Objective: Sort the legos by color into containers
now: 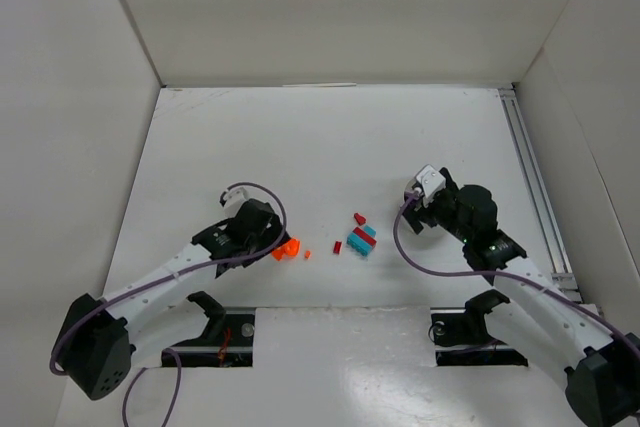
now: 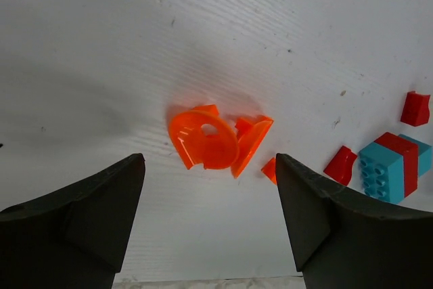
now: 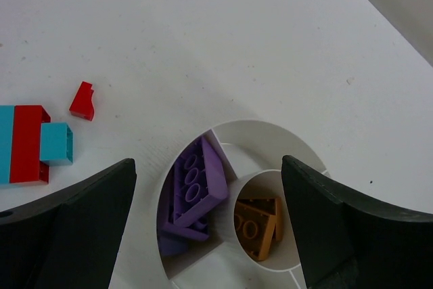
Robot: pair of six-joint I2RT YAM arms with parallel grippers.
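The left hand [image 2: 210, 166], jaws apart, is held over the orange legos [image 2: 206, 141] on the worktop [image 2: 203, 32], a pick-up apparently in hand; closing on one piece and a carry to the bowl [image 3: 270, 130] beneath the wide-open right hand [image 3: 208, 162] are needed.

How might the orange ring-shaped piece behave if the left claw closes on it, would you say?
The orange ring-shaped piece looks thin and glossy, so it may slip or flip. Small hard plastic, it is probably light and stiff.
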